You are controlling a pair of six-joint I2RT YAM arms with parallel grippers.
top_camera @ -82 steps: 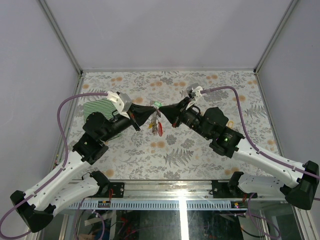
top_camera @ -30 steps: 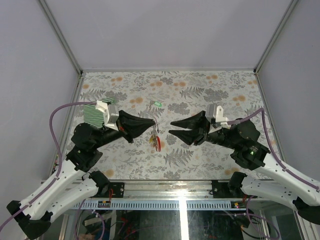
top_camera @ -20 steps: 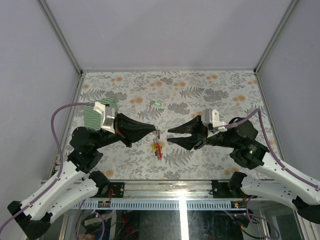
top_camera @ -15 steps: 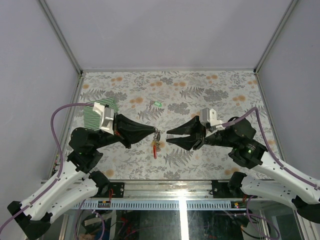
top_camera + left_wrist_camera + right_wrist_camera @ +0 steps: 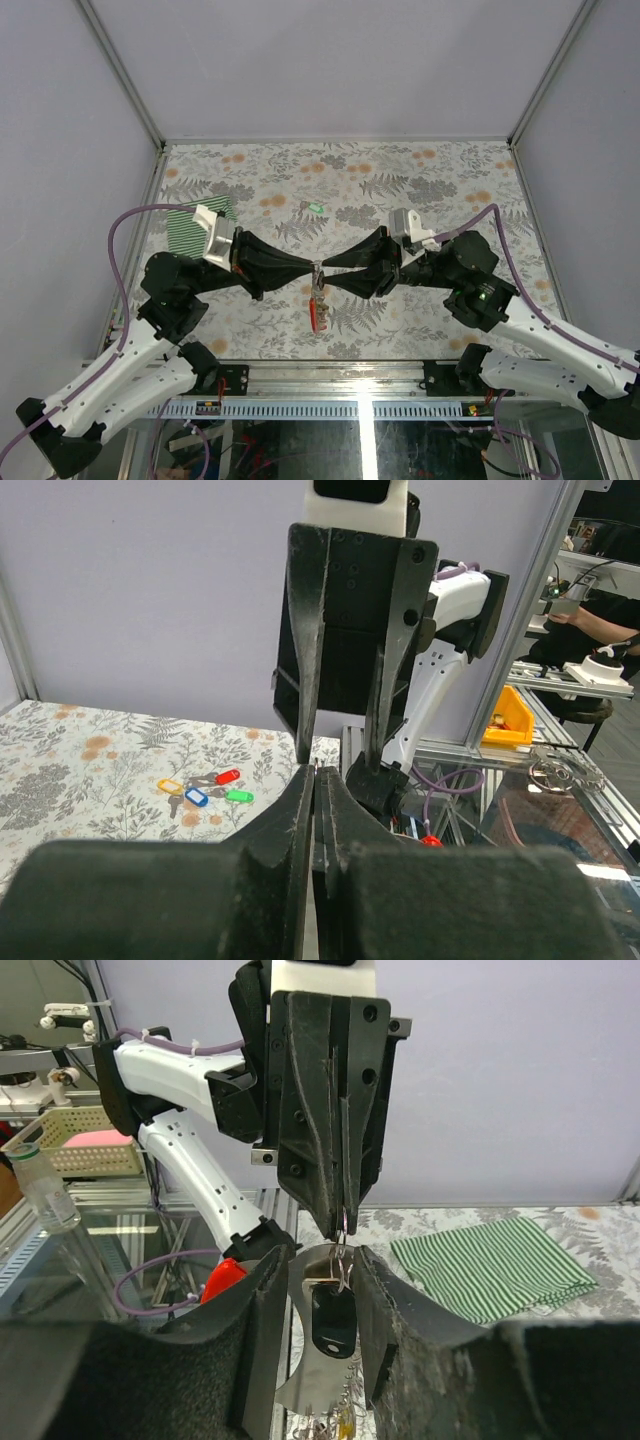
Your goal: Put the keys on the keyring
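Note:
My left gripper is shut on the thin wire of the keyring above the table's middle. A dark tag, a grey metal strip and a red loop dangle below it, with small keys at the very bottom. My right gripper faces it tip to tip, open, its fingers on either side of the hanging ring without clearly pressing it. Several loose keys with yellow, blue, red and green heads lie on the table in the left wrist view. One green key lies farther back.
A green striped cloth lies at the table's left side behind the left arm, also seen in the right wrist view. Metal frame posts stand at the table's corners. The floral table cover stretches to the back wall.
My right gripper has moved left until its open fingers flank the keyring. The left gripper has edged toward the table's near edge with the ring, and the red loop now hangs straight down.

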